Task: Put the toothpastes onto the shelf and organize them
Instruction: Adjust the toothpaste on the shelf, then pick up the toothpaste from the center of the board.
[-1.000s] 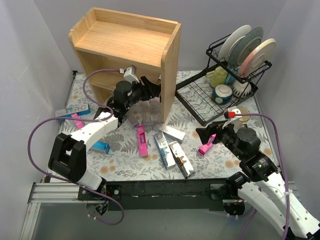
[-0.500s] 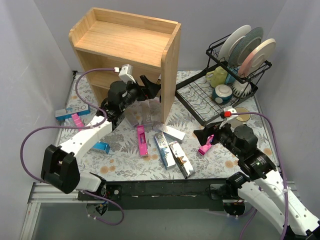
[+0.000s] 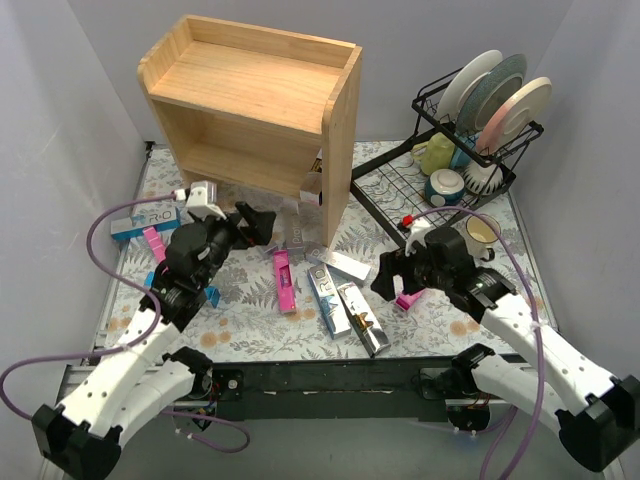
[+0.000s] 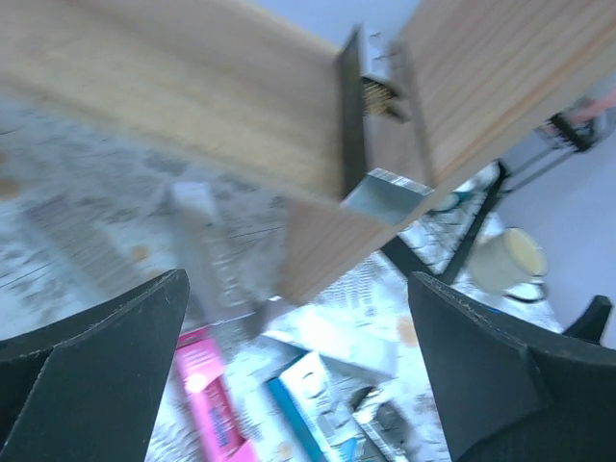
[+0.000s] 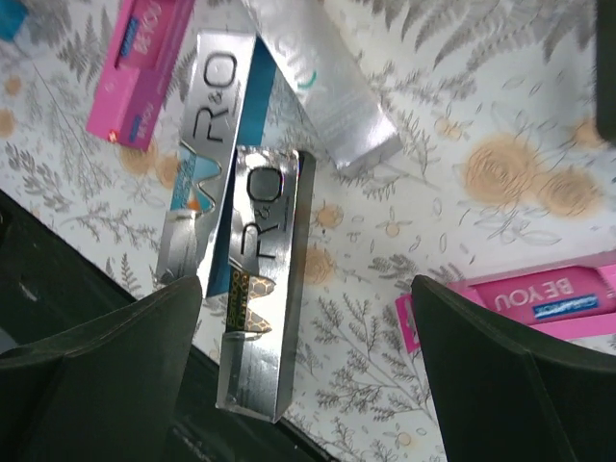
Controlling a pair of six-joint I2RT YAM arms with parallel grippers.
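The wooden shelf (image 3: 250, 90) stands at the back left. One silver toothpaste box (image 3: 312, 185) lies in its lower compartment against the right wall, and shows as the silver box (image 4: 380, 188) in the left wrist view. My left gripper (image 3: 255, 222) is open and empty, drawn back in front of the shelf. Several toothpaste boxes lie on the mat: a pink one (image 3: 283, 280), a blue-silver one (image 3: 327, 298), a silver-gold one (image 5: 260, 289) and a pink one (image 3: 410, 297). My right gripper (image 3: 390, 275) hangs open and empty over them, between the silver-gold box and the pink box (image 5: 520, 298).
A black dish rack (image 3: 470, 150) with plates and cups fills the back right, and a mug (image 3: 480, 232) stands beside it. More boxes lie at the far left: a silver one (image 3: 150, 218), a pink one (image 3: 155, 242) and a blue one (image 3: 205, 293).
My left gripper opened, let go of the silver box inside the lower shelf and pulled back toward me. My right gripper moved left, over the boxes on the mat.
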